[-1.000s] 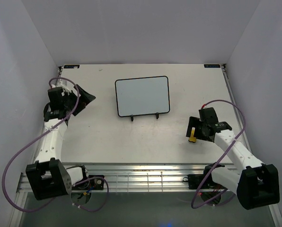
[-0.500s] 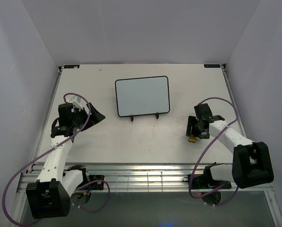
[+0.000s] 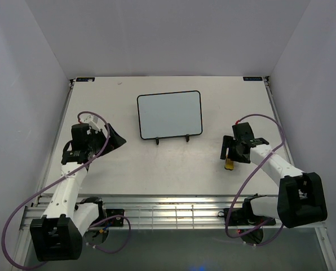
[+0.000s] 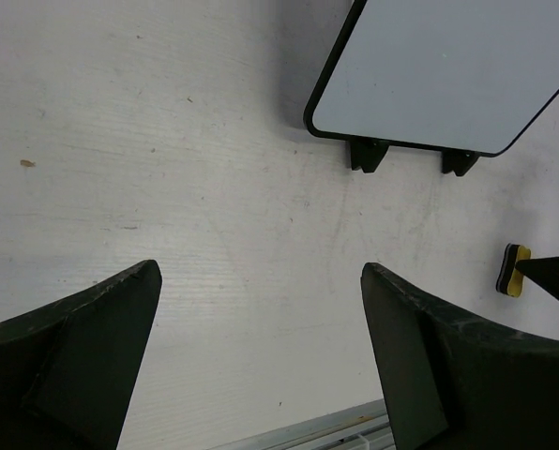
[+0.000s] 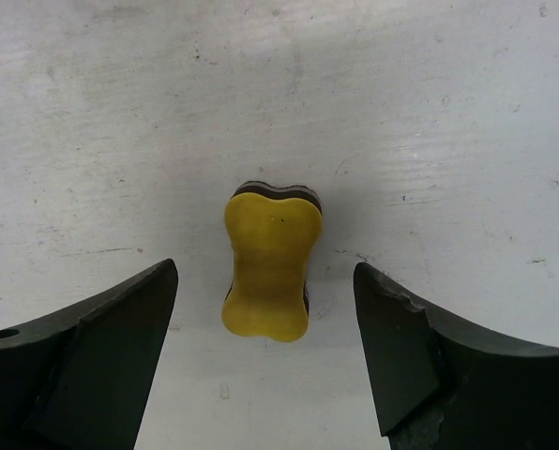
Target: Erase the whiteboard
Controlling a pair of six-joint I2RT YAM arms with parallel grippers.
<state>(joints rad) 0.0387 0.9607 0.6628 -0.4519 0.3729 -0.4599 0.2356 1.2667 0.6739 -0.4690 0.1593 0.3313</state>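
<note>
**Right hand wide over the eraser, board face looks clean**

The whiteboard (image 3: 169, 115) leans on its black stand (image 3: 172, 139) at the far middle of the surface (image 3: 157, 166). We see no writing on it, but the wiping has yet to start. The yellow eraser (image 5: 268, 253) lies flat, well right of the board. Our right hand (image 5: 265, 281) points down over it, fingers wide, touching nothing. Our left hand (image 4: 261, 281), wide and empty, hovers well above the surface, facing the board.
</note>
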